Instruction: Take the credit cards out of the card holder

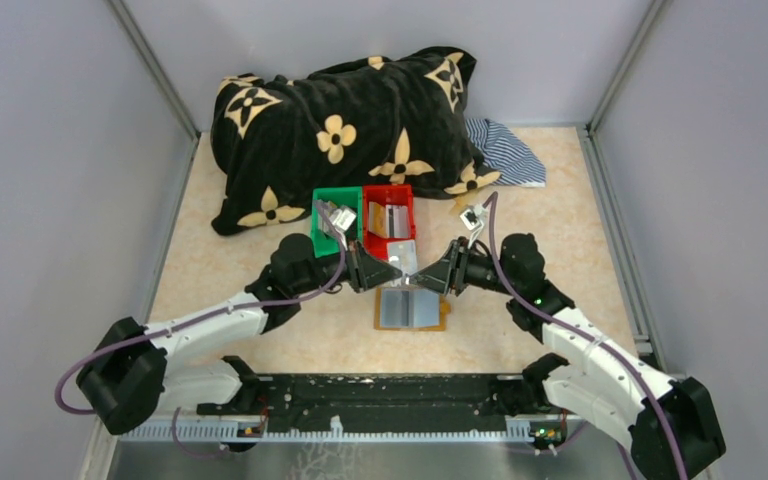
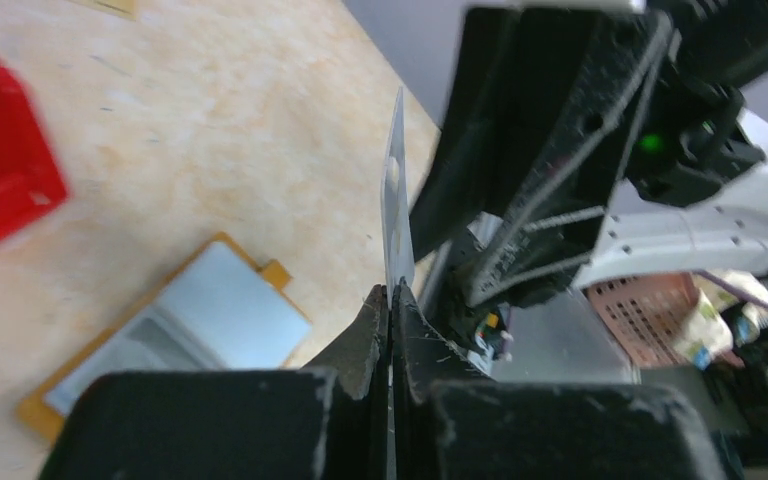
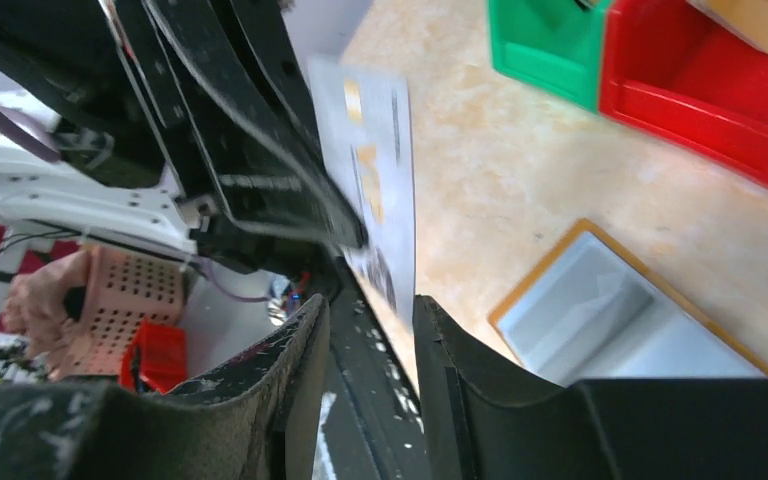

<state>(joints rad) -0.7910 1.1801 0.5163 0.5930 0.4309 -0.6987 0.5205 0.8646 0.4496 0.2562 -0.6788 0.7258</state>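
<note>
Left wrist view: left gripper (image 2: 390, 298) pinches a grey card (image 2: 397, 190) above the card holder (image 2: 200, 315); right gripper (image 3: 368, 315) spread alongside. Handover, I judge; next I drop it in the red bin (image 3: 690, 110) beyond.

The card holder (image 1: 412, 308) was laid open flat just below frame centre, grey pockets upward. One silvery credit card (image 2: 396, 200) was pinched on edge in the left tool (image 2: 391, 293) above it; further cards (image 1: 388, 220) stood in the red bin (image 1: 388, 190).

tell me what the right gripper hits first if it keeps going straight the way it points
Most likely the credit card pinched in the left gripper, tip to tip just ahead; depth is unclear.
</note>
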